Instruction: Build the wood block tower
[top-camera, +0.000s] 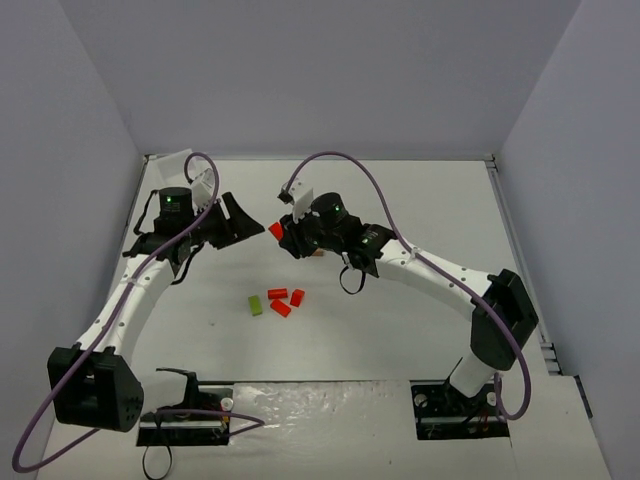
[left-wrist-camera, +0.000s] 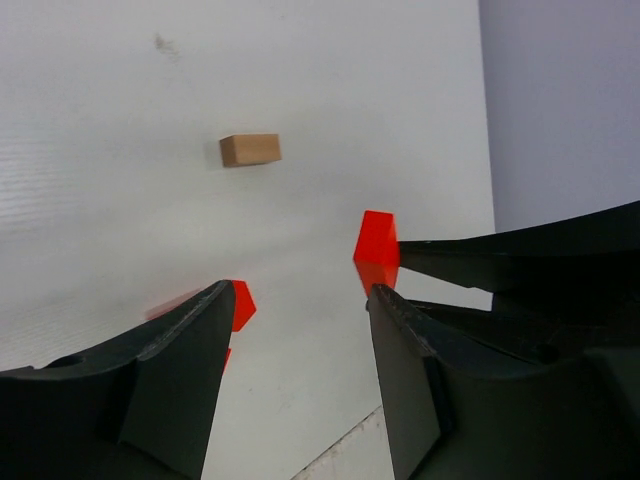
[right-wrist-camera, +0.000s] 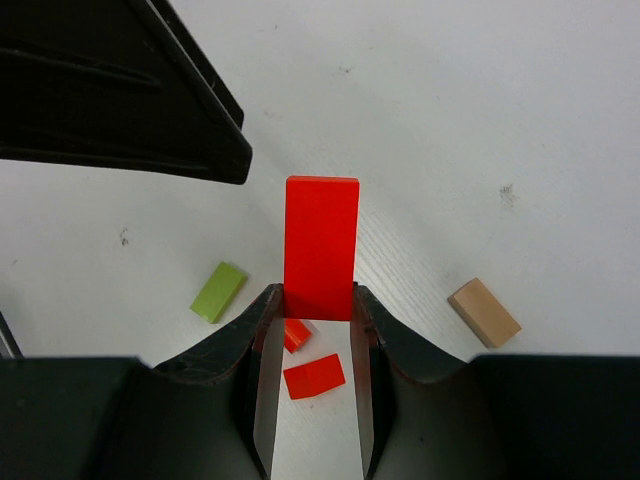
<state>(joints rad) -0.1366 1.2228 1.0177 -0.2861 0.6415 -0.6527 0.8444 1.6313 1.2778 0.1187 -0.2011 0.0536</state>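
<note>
Wood block tower is not yet begun: its pieces lie apart on the desk (top-camera: 400, 340). The right end effector (right-wrist-camera: 318, 300) is clamped on the long red block (right-wrist-camera: 321, 245), held clear of the desk with its long axis running straight out past the fingertips. The tan block (right-wrist-camera: 484, 312), the likely base, lies flat to the right of that end effector and below it, its long axis slanted across the line of the held piece. I judge the coming move must close the left end effector on the red piece to take it over. The green block (right-wrist-camera: 219, 291) and small red blocks (right-wrist-camera: 313, 376) lie to its left and beneath. The left end effector (left-wrist-camera: 300, 300) hangs close by, fingers apart and empty, with the tan block ahead of it.
</note>
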